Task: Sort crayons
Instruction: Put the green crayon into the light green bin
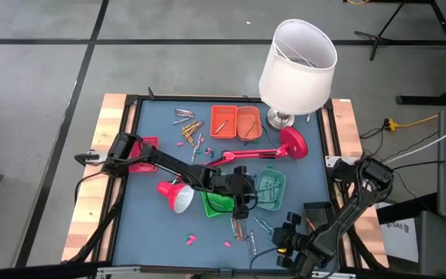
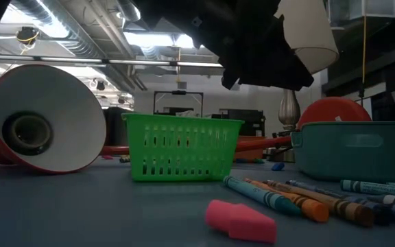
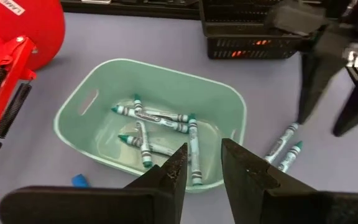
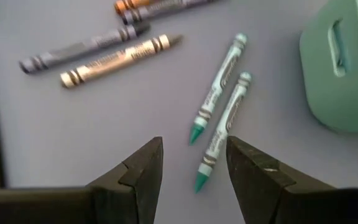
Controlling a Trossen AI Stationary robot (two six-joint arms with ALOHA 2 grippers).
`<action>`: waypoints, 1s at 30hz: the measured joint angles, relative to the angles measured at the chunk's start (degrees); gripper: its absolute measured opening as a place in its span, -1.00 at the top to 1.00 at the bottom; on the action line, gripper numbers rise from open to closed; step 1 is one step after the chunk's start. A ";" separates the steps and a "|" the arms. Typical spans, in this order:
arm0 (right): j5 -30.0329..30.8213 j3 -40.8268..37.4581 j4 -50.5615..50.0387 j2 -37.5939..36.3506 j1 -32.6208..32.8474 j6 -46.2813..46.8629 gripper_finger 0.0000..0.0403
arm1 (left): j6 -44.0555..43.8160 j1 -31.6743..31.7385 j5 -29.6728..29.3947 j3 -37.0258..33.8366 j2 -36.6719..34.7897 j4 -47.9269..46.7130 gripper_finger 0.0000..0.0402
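inside rounded teal plastic bin [image 3: 79, 102]: paper-wrapped teal crayons [image 3: 157, 127].

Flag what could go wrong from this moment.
The right claw hangs open above two teal crayons lying side by side, almost touching, so closing may pinch both or flick one away. The left claw is open and empty over the teal bin; dropping lower could knock its rim. The red desk lamp lies across the mat beside the bins, leaving little room for the left arm.
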 joint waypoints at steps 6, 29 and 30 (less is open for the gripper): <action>-1.70 -0.10 -1.64 1.02 -0.02 0.09 0.13 | 0.01 -1.74 0.02 0.00 0.00 -0.01 0.59; -3.01 -0.20 -2.54 3.61 -0.02 0.11 0.13 | 0.01 -10.66 4.96 0.00 0.00 -0.17 0.59; -3.09 -0.16 -2.49 3.89 -0.02 0.13 0.13 | 0.01 -10.92 4.96 -0.02 0.00 -0.37 0.59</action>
